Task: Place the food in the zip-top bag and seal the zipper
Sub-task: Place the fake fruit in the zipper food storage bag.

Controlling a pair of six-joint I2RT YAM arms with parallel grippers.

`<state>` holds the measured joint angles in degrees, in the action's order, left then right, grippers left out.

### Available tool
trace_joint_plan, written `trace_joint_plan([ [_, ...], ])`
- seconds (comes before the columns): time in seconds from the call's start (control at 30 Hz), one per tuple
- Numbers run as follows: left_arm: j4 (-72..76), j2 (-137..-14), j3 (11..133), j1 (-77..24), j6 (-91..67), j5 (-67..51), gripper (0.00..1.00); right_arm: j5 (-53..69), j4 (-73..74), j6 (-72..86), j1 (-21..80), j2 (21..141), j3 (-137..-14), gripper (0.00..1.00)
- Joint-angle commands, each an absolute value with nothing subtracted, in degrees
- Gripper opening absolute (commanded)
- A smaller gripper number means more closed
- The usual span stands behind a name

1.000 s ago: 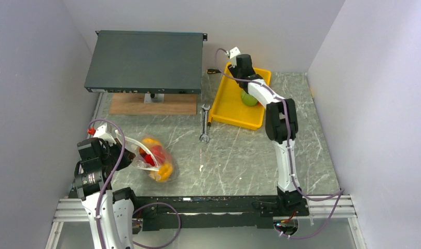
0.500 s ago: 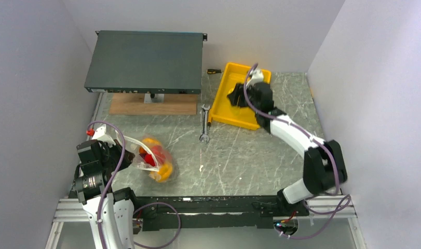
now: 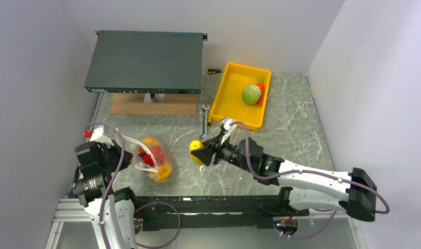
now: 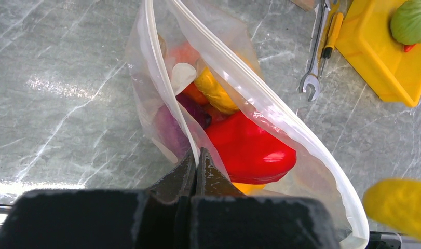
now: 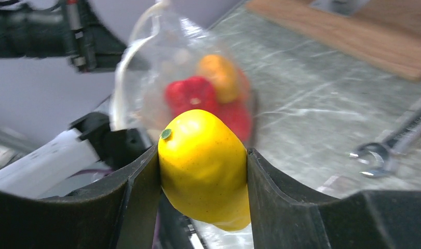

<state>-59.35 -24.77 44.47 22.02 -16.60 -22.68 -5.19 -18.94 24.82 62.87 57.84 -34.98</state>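
The zip-top bag [image 3: 155, 160] lies at the left front with its mouth held open; red, orange, yellow and purple food sits inside it [image 4: 247, 145]. My left gripper [image 4: 197, 161] is shut on the bag's near mouth edge with the whitish zipper [image 4: 166, 93]. My right gripper [image 3: 202, 151] is shut on a yellow lemon [image 5: 204, 166], held above the table just right of the bag. A green cabbage [image 3: 252, 94] and an orange carrot [image 3: 260, 88] lie in the yellow tray [image 3: 229, 104].
A grey rack unit [image 3: 146, 61] on a wooden block [image 3: 153, 104] stands at the back left. A wrench [image 3: 204, 124] and a screwdriver [image 3: 213, 71] lie beside the tray. Walls close in on both sides.
My right arm has left the tray and swung down and left to beside the bag, carrying the lemon. The left gripper and bag have stayed put.
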Motion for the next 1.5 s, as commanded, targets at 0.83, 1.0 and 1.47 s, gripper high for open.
trace_joint_plan([
  [0.83,-52.50,-18.81,45.60,23.98,-15.70,-30.61,0.00,-9.78,-40.14,17.42,74.46,97.35,-75.02,0.05],
  [1.0,-52.69,-17.99,45.78,23.22,-15.57,-30.08,0.00,-8.68,-40.81,15.76,73.68,103.27,-78.90,0.12],
  [1.47,-52.82,-17.47,45.76,22.98,-15.78,-29.43,0.00,-2.58,-34.46,21.38,68.79,111.17,-85.06,0.41],
])
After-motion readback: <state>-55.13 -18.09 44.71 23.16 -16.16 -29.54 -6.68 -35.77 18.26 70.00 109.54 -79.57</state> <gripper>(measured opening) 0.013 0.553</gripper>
